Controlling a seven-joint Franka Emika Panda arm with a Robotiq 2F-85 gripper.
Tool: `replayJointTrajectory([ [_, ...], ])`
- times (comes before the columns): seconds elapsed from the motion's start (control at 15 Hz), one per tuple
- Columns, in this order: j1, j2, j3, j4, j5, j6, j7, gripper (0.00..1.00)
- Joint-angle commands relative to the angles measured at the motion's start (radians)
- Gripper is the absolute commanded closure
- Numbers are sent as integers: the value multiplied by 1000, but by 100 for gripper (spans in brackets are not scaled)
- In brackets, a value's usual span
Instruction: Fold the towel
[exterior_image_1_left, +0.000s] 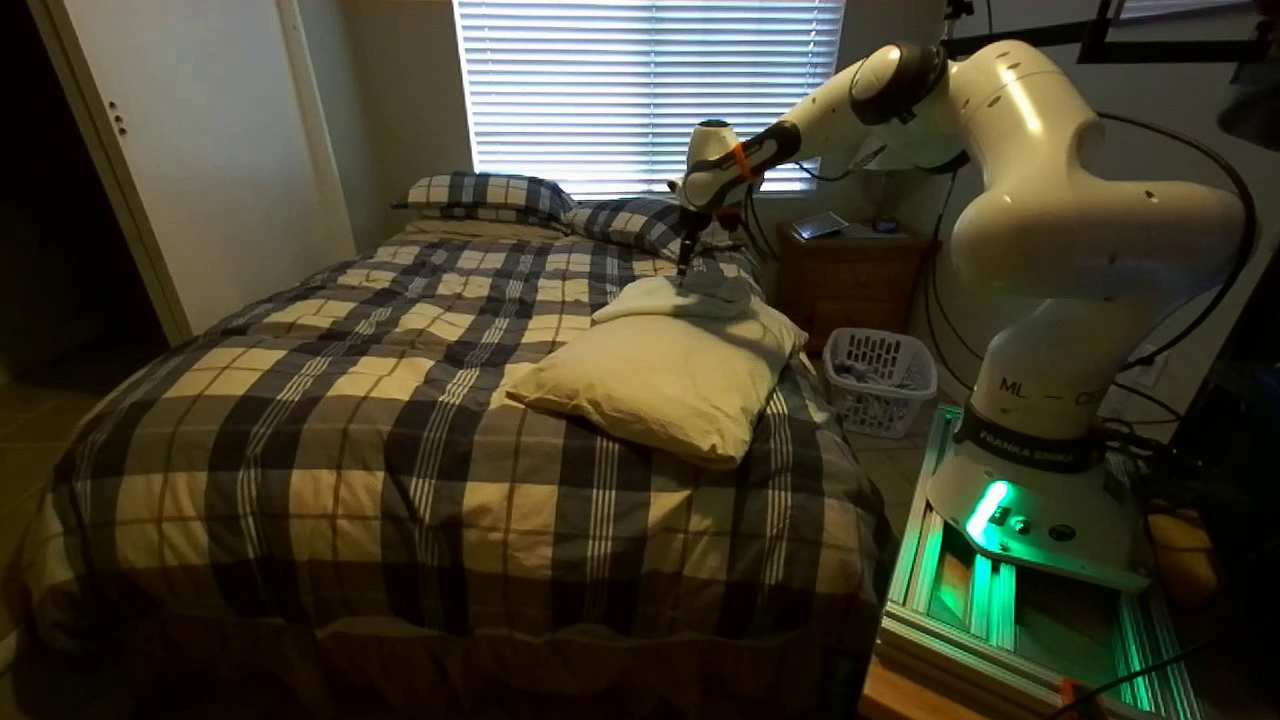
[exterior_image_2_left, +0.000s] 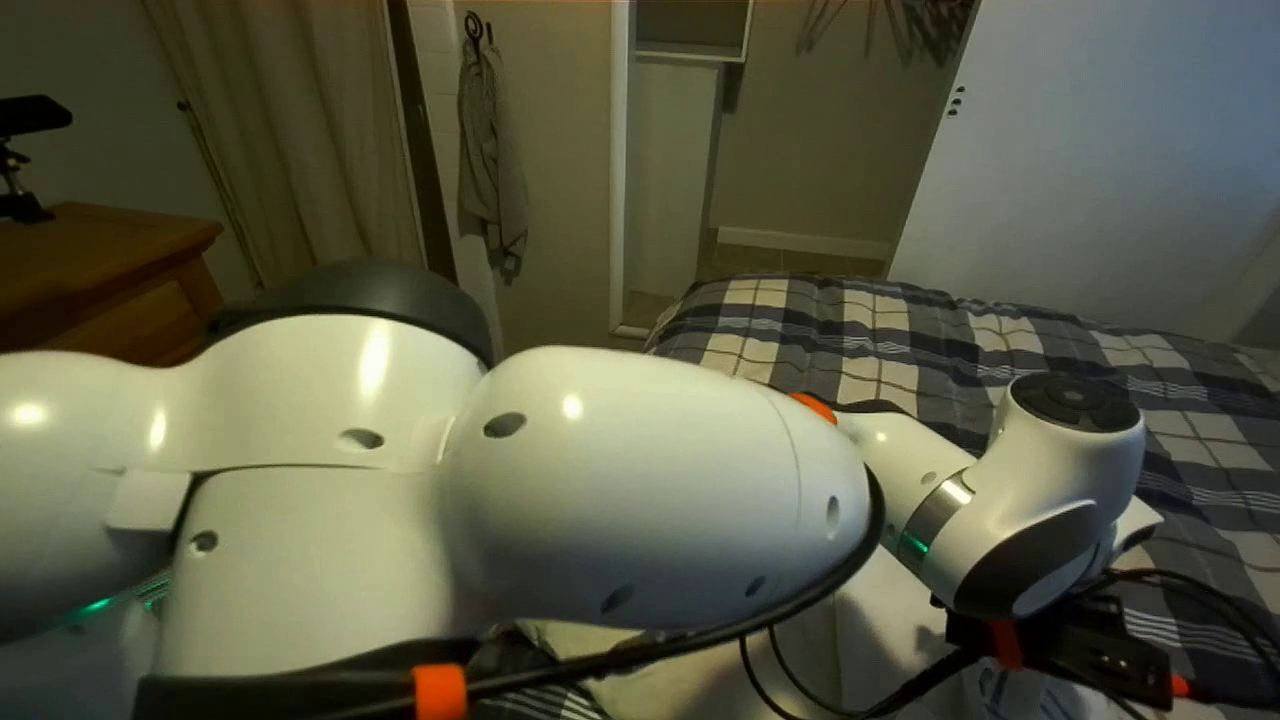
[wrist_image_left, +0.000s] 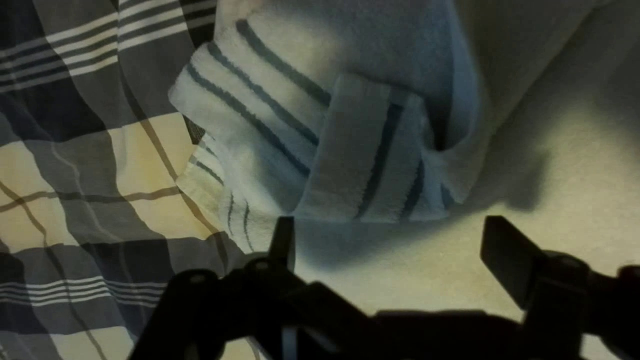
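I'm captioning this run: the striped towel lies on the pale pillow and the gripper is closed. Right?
Not quite: the wrist view shows the gripper open, jaws wide apart. The striped towel does lie on the pale pillow.

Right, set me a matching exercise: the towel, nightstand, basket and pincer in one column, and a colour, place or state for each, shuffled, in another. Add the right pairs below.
Column one:
1. Towel
2. Nightstand
3. Basket
4. Pincer

Column two:
A. White, standing on the floor
B. Open, jaws wide apart
C. Pale with dark stripes, partly folded over
D. Brown wood

Right pairs: 1-C; 2-D; 3-A; 4-B
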Motion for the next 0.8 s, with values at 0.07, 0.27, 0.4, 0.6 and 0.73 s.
replayJointTrajectory([
  [0.07,-116,-31,97,-77,100,-8,-46,0],
  [0.27,-191,21,185,-34,205,-31,-121,0],
  [0.4,-209,31,196,-11,233,-51,-137,0],
  [0.6,-215,53,190,44,249,-98,-145,0],
  [0.73,-205,75,184,80,248,-116,-141,0],
])
